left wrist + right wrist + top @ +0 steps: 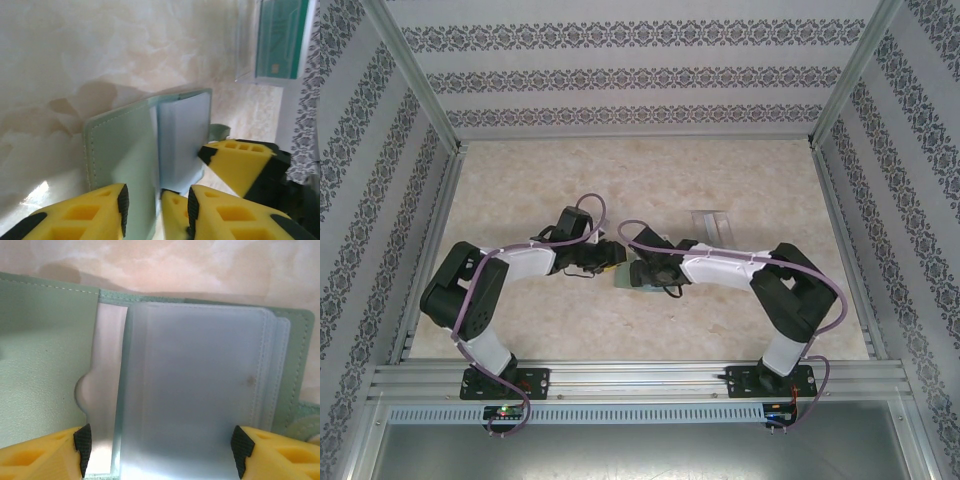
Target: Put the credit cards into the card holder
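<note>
The sage-green card holder (625, 277) lies open on the table between both arms. In the right wrist view its left cover (40, 365) has a pocket with a thumb notch. A pale credit card (110, 365) shows as a strip beside that pocket and runs into it. My right gripper (160, 445) is open, one pad at each side of the sleeves, which run on past the right pad. My left gripper (156, 200) is closing over the left cover (120, 150). A right fingertip (172, 215) sits between its jaws. The snap tab (220, 132) pokes out to the right.
A clear stand (708, 222) sits on the beige table behind the right arm; the left wrist view shows a teal card-like face (280, 40) in it. Patterned walls (620, 80) and metal rails (620, 380) close the table in.
</note>
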You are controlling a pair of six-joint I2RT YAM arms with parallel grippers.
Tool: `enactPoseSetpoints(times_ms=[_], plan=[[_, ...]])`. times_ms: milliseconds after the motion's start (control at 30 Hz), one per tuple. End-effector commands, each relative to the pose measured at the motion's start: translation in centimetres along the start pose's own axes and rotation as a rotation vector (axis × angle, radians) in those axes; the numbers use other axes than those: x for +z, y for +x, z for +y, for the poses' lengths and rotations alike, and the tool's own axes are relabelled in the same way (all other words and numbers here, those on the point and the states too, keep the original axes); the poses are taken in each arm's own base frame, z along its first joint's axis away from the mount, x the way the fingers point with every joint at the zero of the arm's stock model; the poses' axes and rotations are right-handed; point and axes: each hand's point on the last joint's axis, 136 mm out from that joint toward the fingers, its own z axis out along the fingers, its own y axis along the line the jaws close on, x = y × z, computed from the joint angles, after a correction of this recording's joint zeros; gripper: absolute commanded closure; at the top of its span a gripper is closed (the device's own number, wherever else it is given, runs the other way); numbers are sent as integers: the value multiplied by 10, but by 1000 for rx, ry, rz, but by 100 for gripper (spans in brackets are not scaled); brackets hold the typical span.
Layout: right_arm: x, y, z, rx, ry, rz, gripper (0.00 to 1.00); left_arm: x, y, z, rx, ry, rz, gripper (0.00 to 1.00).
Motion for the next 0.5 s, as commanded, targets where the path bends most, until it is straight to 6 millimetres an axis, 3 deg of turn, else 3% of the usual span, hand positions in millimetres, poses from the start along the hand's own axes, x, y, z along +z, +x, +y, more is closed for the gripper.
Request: enactPoseSetpoints(times_ms=[0, 200, 467], plan=[[-15, -4, -6, 64, -41, -28, 25, 3, 5, 5, 84, -70, 12, 64], [-23, -9, -17, 97, -53, -53, 27, 4, 10, 19, 91, -131, 17, 65], [-6, 0, -10, 132, -101, -6, 31, 5, 14, 22, 90, -144, 31, 65]])
